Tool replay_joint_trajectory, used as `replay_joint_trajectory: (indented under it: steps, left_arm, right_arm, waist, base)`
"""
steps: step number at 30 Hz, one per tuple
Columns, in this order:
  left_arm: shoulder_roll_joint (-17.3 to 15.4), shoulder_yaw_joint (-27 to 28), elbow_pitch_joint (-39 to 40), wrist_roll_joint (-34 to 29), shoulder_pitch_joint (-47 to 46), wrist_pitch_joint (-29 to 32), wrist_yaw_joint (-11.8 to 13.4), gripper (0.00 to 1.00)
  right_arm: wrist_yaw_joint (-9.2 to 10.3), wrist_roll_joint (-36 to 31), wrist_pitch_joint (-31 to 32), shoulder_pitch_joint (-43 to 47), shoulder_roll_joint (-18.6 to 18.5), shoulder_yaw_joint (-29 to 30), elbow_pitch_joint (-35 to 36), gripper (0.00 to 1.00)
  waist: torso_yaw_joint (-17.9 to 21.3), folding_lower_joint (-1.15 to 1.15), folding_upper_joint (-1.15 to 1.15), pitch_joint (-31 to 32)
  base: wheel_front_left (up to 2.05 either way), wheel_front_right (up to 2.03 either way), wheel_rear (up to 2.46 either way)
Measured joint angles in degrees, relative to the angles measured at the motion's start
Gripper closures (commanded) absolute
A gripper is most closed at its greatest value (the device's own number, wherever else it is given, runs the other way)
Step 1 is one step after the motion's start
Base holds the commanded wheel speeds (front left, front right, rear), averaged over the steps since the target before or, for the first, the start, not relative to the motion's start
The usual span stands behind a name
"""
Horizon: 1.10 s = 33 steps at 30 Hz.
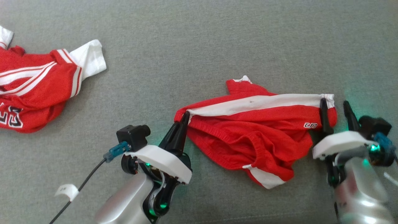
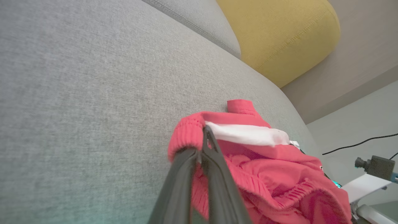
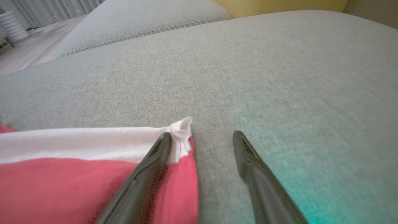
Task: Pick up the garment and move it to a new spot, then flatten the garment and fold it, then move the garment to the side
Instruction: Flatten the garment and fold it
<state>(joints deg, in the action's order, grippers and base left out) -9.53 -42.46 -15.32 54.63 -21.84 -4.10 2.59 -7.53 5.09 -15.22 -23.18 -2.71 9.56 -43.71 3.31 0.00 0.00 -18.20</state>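
My left gripper (image 1: 186,115) pinches the left corner of the shorts (image 1: 248,130); my right gripper (image 1: 334,103) stands wide, straddling their right corner on the sofa (image 1: 217,37).

Cloth on cloth
The red garment (image 1: 248,130) is matt knit mesh, the grey sofa (image 1: 186,37) rough woven fabric; the right hand (image 3: 202,133) has glossy dark plastic fingers (image 3: 146,180).

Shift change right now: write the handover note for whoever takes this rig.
Left hand: shut on the waistband corner of the red shorts.
Right hand: open, one finger on the hem corner, the other over bare grey cushion.
Shorts lie crumpled on the cushion; a red jersey lies apart at the robot's far left.
Done: one corner gripped.
Left: close right hand, flatten, fold, move aside.
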Motion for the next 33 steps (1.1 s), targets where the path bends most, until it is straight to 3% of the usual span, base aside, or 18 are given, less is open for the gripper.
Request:
replay_joint_trajectory:
  steps: [2, 7, 11, 16, 18, 22, 27, 30, 33]
  left_arm:
    - [-0.2, -0.1, 0.2, 0.0, 0.0, 0.0, 0.0, 1.00]
    - [-1.7, -0.3, 0.8, -2.1, -0.3, 0.0, 0.0, 1.00]
    - [-4.9, -1.6, 1.5, -6.8, -4.1, 1.1, -0.1, 1.00]
    - [-8.7, -2.2, 2.4, -13.1, -17.0, 3.6, -2.8, 1.00]
    - [-10.0, -2.3, 2.2, -16.7, -26.1, 4.5, -5.0, 1.00]
    - [-10.2, -3.1, -1.6, -23.4, -43.8, 5.5, -8.0, 1.00]
    - [-9.3, -5.1, -6.2, -29.4, -58.8, 0.0, -9.6, 1.00]
    - [-9.4, -8.6, -6.7, -31.2, -61.4, -3.7, -9.7, 1.00]
    - [-10.2, -14.3, -6.6, -32.3, -59.5, -6.2, -10.0, 1.00]
  right_arm:
    - [0.00, -0.7, -0.1, -1.7, -0.3, 0.0, -1.5, 0.99]
    - [0.00, -2.7, 0.1, -3.3, 0.0, 0.9, -1.8, 1.00]
    - [0.00, -3.8, 0.4, -3.4, 0.0, 2.6, 2.9, 1.00]
    - [0.00, -5.8, 0.5, -9.0, 0.1, 4.1, 9.2, 1.00]
    - [0.00, -7.1, 0.4, -14.9, -0.3, 4.5, 11.9, 1.00]
    - [0.00, -9.7, 0.4, -28.6, -5.5, 3.5, 17.3, 1.00]
    - [0.00, -10.6, 0.3, -39.4, -10.1, 3.7, 25.2, 1.00]
    - [0.00, -10.5, 0.3, -38.9, -10.7, 4.1, 28.4, 1.00]
    - [0.00, -8.9, 0.3, -32.9, -10.4, 4.3, 30.3, 1.00]
  waist:
    - [-0.4, 0.00, 0.00, -0.2]
    - [-0.7, 0.00, 0.00, 0.0]
    - [-0.6, 0.00, 0.00, -0.1]
    - [-0.2, 0.01, 0.00, -1.4]
    - [0.3, 0.01, 0.00, -2.3]
    - [1.4, 0.02, 0.00, -4.5]
    - [2.7, 0.02, 0.00, -6.8]
    - [2.6, 0.01, 0.00, -7.3]
    - [2.0, -0.01, 0.00, -7.4]
  base:
    - [0.00, 0.00, 0.00]
    - [0.00, 0.00, 0.00]
    - [0.00, 0.00, 0.00]
    - [0.00, 0.00, 0.00]
    - [0.00, 0.00, 0.00]
    - [0.00, 0.00, 0.00]
    - [0.00, 0.00, 0.00]
    - [0.00, 0.00, 0.00]
    - [0.00, 0.00, 0.00]
